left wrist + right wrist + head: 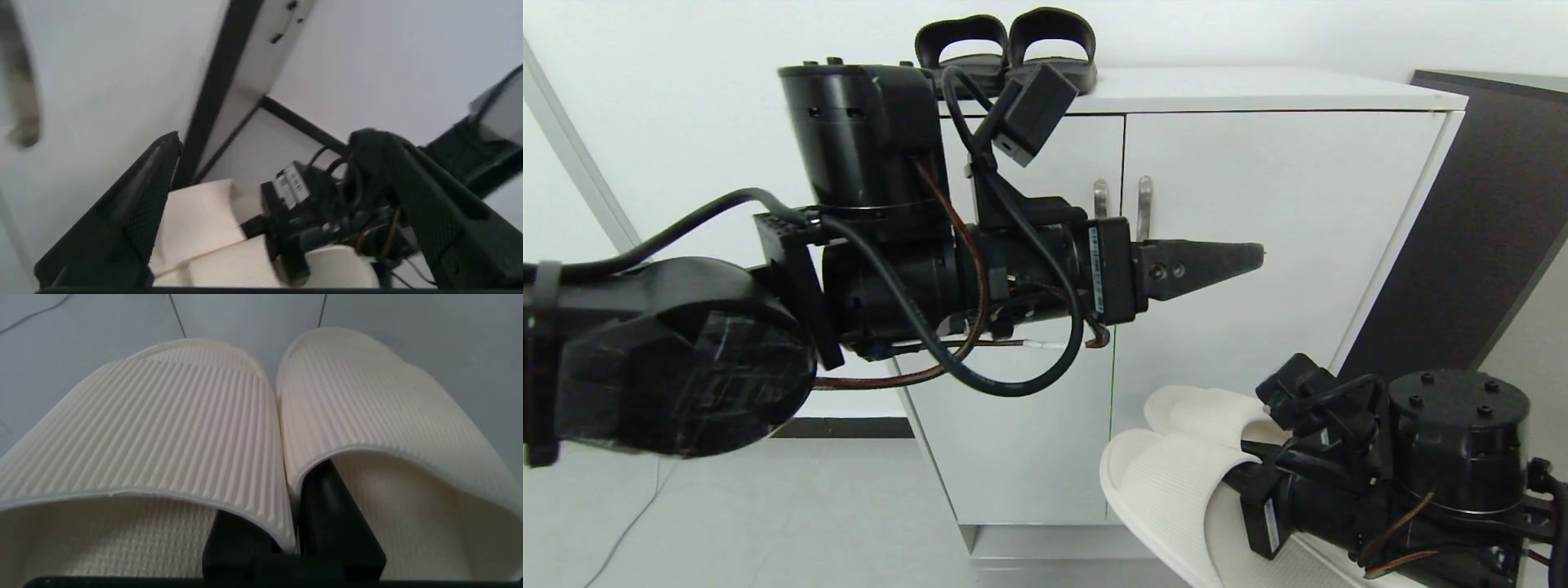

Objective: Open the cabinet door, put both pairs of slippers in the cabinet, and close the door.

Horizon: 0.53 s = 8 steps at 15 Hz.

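- White slippers (1176, 490) are held at 5 o'clock in the head view, their straps clamped by the fingers of the right gripper (294, 539).
- Black slippers (1005, 41) are set atop the cabinet (1258, 88) at 12 o'clock.
- Both doors (1282, 204) are seen closed.
- Left gripper (1245, 259) is held before the right door, near the handles (1144, 204), fingers spread, nothing grasped.

Black slippers (1005, 49) atop shut white cabinet (1282, 204), white slippers (1176, 482) below.
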Available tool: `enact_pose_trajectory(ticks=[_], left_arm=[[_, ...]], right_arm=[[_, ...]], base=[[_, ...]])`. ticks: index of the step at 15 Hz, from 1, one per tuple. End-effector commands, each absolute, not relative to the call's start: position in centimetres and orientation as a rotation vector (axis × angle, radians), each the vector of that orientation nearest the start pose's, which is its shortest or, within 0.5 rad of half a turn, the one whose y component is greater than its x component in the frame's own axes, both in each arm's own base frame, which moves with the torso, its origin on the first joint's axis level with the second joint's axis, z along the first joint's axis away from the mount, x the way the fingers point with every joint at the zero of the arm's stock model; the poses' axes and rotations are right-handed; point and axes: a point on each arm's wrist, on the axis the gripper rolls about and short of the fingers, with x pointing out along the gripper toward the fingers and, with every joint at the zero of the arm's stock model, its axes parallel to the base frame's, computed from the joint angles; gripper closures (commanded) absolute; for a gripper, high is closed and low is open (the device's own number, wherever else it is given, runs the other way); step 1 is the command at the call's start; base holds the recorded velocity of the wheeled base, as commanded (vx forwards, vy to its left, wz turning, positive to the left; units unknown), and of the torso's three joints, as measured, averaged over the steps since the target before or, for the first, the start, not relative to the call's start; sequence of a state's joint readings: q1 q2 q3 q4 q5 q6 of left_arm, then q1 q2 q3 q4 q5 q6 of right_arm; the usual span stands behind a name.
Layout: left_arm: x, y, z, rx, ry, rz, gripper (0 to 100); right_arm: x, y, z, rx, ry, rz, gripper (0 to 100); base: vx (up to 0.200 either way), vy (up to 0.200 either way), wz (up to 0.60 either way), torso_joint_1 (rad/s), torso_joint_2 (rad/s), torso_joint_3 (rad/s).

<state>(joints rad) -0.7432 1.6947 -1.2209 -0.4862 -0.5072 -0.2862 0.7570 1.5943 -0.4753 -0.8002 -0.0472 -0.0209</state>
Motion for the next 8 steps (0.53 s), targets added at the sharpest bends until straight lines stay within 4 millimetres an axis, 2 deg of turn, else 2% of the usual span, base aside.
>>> enact_pose_trajectory(ticks=[1, 4, 8], left_arm=[[25.3, -24.1, 28.0, -0.264, 0.186, -1.225, 0], [26.5, -24.3, 28.1, -0.271, 0.157, -1.130, 0], [27.3, -23.3, 28.3, -0.272, 0.137, -1.035, 0]], right_arm=[[18.3, 16.9, 14.3, -0.148, 0.295, 0.701, 100], [18.3, 16.9, 14.3, -0.149, 0.294, 0.700, 100], [18.5, 16.8, 14.4, -0.147, 0.291, 0.694, 100]], base=[[0.000, 0.000, 0.00, 0.000, 0.00, 0.000], [0.000, 0.000, 0.00, 0.000, 0.00, 0.000], [0.000, 0.000, 0.00, 0.000, 0.00, 0.000]])
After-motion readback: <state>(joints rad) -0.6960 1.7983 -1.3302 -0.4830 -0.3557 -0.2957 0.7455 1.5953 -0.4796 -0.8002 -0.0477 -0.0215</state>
